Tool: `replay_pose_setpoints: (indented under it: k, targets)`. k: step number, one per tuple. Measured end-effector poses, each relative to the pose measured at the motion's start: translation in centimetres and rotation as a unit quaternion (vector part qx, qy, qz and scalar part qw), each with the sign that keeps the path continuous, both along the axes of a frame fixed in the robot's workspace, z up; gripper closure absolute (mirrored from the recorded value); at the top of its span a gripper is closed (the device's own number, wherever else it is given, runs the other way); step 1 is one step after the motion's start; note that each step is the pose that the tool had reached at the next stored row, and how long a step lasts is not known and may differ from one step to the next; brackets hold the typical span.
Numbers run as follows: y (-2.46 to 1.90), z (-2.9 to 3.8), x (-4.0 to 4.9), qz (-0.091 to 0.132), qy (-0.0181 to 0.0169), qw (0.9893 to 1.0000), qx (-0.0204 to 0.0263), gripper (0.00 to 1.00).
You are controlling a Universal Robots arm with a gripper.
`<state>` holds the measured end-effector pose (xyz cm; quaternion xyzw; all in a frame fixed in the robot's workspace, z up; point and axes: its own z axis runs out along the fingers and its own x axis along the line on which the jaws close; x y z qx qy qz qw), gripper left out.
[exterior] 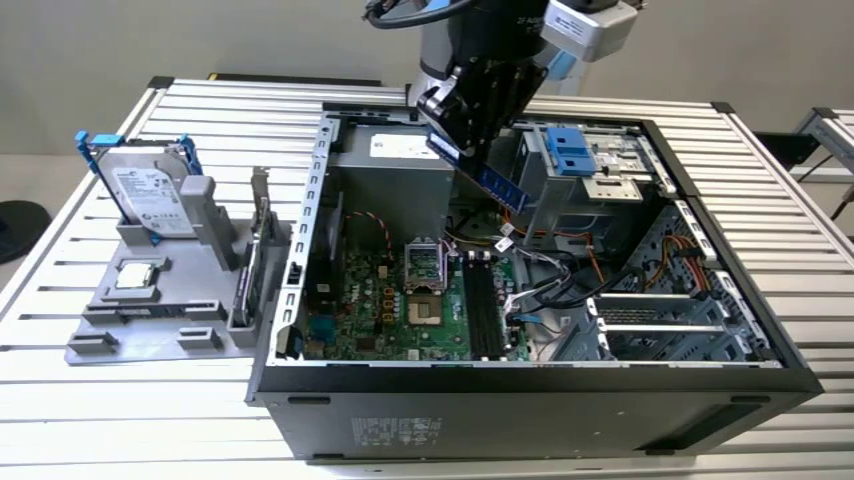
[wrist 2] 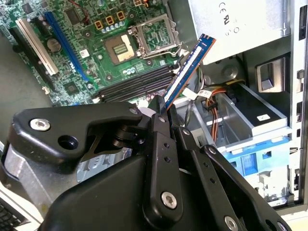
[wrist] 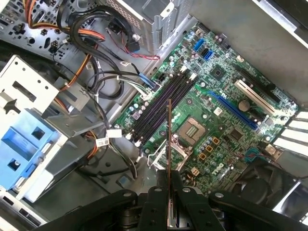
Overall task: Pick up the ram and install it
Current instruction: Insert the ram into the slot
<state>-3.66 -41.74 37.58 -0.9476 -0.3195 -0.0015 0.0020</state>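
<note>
Item: ram, a long narrow stick with a blue face and dark chips. It is clamped near its middle between the fingers of the gripper, whose jaws are closed on both flat sides of it. Seen edge-on in the first wrist view, it is a thin line rising from between the fingertips. Location: in the air inside the open case, tilted with one end pointing down and towards the exterior view's right. It is above the motherboard and touches nothing but the gripper. Related fittings: a bank of parallel dark slots just beside the socket, with no stick seen in any of them. Loose orange and black cables run near the slots' far side, and a blue bracket sits at the drive bays. Elsewhere: the hard drive stands upright in a grey fixture on the slatted table, well apart from the case at the exterior view's left. Status: pick-up looks done; by judgement the work stands at the carry-and-align stage of installing, with the ram not yet over a slot nor parallel to it. Requirement for seating, as a judgement: the stick levelled so its long contact edge lies along one slot, squarely above it and clear of the cables, then pressed straight down evenly. A skewed entry would risk binding at the slot's ends.
</note>
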Motion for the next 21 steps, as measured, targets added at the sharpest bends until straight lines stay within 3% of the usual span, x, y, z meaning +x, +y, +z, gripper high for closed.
replay_pose_setpoints:
  k: [12,17,21]
  targets:
    - [0.0,0.0,0.02,-0.032,0.0,0.9995,0.0,1.0]
    - [0.0,0.0,0.03,-0.059,0.0,0.9983,0.0,1.0]
    - [0.0,0.0,0.04,-0.082,0.0,0.9967,0.0,1.0]
